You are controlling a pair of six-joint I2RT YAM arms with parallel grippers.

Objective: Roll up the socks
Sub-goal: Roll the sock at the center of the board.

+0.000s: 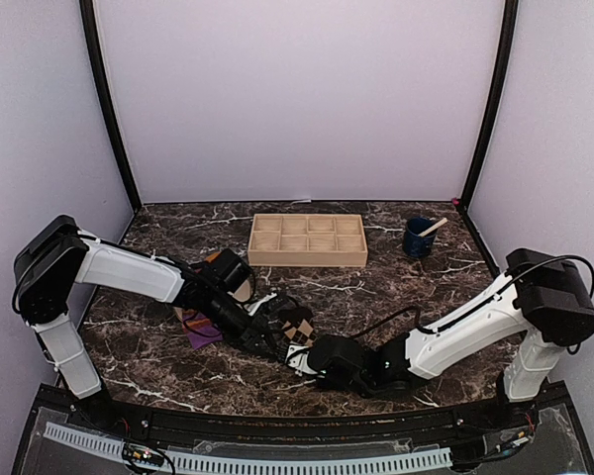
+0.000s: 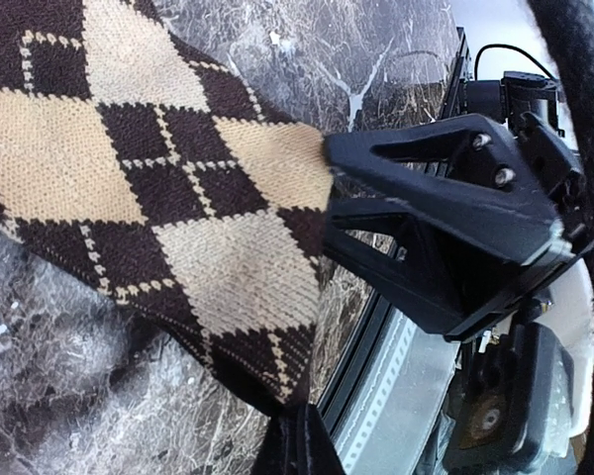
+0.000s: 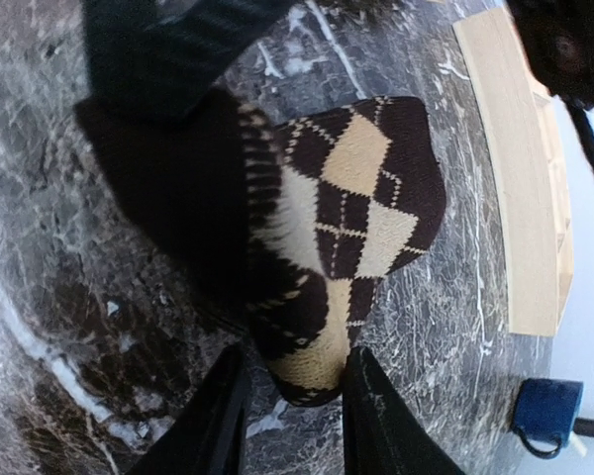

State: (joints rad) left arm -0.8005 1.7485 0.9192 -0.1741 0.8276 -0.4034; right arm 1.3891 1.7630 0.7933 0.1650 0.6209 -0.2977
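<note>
The black and tan argyle sock [image 1: 297, 326] lies folded on the marble between my two grippers. My left gripper [image 2: 299, 427] is shut on a dark edge of the argyle sock [image 2: 158, 188]. In the right wrist view my right gripper [image 3: 297, 354] stands open, a finger on each side of the narrow end of the argyle sock [image 3: 351, 213]; the right finger [image 3: 376, 416] touches the fabric and the left one stands a little apart. The magenta-purple sock [image 1: 200, 332] lies left of the left gripper [image 1: 277, 343], partly under that arm.
A wooden compartment tray [image 1: 308, 240] sits at the back centre, with a dark blue cup [image 1: 418, 238] holding a stick to its right. A beige plate [image 1: 244, 289] shows partly behind the left arm. The near table edge and rail [image 2: 416, 376] are close to both grippers.
</note>
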